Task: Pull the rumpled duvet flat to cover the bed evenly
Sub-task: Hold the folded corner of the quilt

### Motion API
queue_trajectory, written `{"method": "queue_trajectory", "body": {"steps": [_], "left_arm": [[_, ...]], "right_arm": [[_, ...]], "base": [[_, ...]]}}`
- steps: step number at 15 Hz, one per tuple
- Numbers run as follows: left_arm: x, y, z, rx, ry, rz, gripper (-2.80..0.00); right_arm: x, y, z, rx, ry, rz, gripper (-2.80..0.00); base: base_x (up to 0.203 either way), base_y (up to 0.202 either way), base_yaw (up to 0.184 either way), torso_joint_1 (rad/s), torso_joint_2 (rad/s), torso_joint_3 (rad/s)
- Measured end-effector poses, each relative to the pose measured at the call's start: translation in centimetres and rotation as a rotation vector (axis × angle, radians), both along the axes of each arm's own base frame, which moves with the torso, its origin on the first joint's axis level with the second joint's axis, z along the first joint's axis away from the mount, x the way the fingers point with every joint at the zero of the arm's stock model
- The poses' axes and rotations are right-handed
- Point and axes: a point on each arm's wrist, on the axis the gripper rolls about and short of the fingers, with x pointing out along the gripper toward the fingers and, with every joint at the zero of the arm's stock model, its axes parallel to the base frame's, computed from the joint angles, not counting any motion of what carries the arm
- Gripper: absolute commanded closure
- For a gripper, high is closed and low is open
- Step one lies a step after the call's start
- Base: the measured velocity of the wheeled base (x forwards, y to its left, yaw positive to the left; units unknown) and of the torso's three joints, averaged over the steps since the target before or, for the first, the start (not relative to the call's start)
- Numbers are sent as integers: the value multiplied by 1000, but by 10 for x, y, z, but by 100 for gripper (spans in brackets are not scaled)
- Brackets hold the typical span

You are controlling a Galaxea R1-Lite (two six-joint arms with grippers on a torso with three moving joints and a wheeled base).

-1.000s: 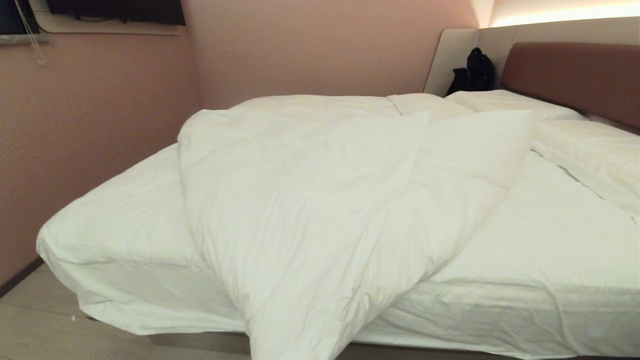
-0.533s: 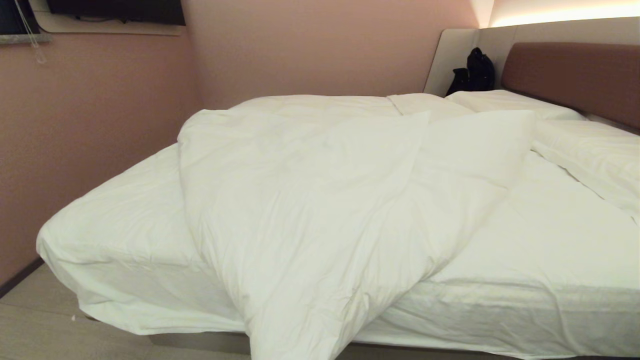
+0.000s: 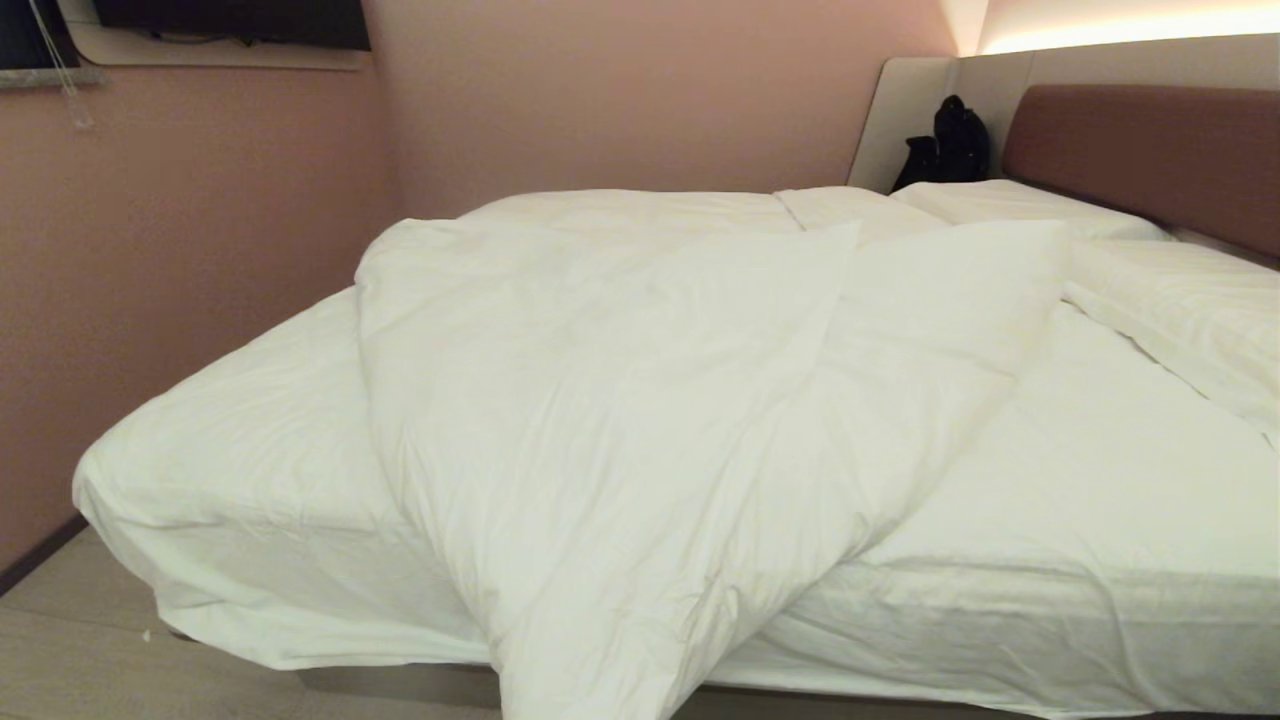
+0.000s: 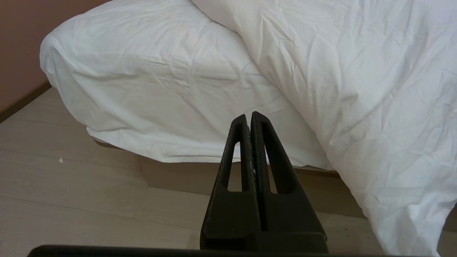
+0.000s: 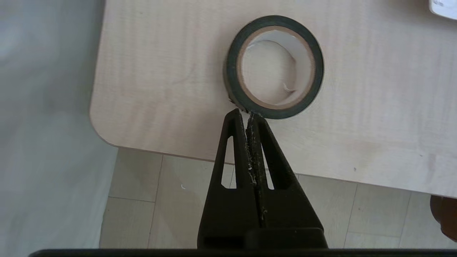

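Head view first: one bed (image 3: 1050,640) fills most of the frame, with a reddish-brown headboard (image 3: 1150,150) at the far right and a pale side panel (image 3: 900,110) next to it. One duvet (image 3: 620,400) sits bunched up across the middle of the mattress, running from the far side down to the near edge, where a corner of it spills over the side toward the floor. The fitted sheet (image 3: 1100,480) is bare on the right and also at the near-left corner. I count two pillows (image 3: 1010,200) up by the headboard, one farther and one nearer (image 3: 1190,310). One black bag (image 3: 945,145) is tucked at the far end against the panel. Pink walls (image 3: 200,250) are on the left and far side. Neither arm shows up here at all.

Left wrist view: the left gripper (image 4: 251,117) hangs low in front of the near-left bed corner, fingers pressed together with nothing between them. It's well short of the sheet. You get the duvet's hanging corner (image 4: 375,125) up close on the right, plus the beige bed base (image 4: 178,175) and the pale floor (image 4: 71,196), which the head view barely catches.

Right wrist view: totally different scene. The right gripper (image 5: 246,116) is closed on nothing and pointing down at a light wooden tabletop (image 5: 160,89) with one roll of dark tape (image 5: 275,66) on it. The fingertips look just beside the roll's rim; whether they touch it I can't tell. Tiled floor (image 5: 160,200) shows below the table edge. Only white bed fabric along the left edge here.
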Motion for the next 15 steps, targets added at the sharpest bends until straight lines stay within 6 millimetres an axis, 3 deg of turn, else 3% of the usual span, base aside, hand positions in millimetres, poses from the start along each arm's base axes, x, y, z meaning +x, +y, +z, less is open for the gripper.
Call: {"method": "queue_trajectory", "body": {"steps": [9,13,15], "left_arm": [[0,0,0,0,0,0,0],[0,0,0,0,-1,0,0],[0,0,0,0,-1,0,0]], "right_arm": [[-2,-2,-1,2,-2,-9,0],[9,13,8,-2,-13,27,0],[23,30,18,-17,-25,77,0]], "base": [[0,0,0,0,0,0],[0,0,0,0,0,0],[0,0,0,0,0,0]]}}
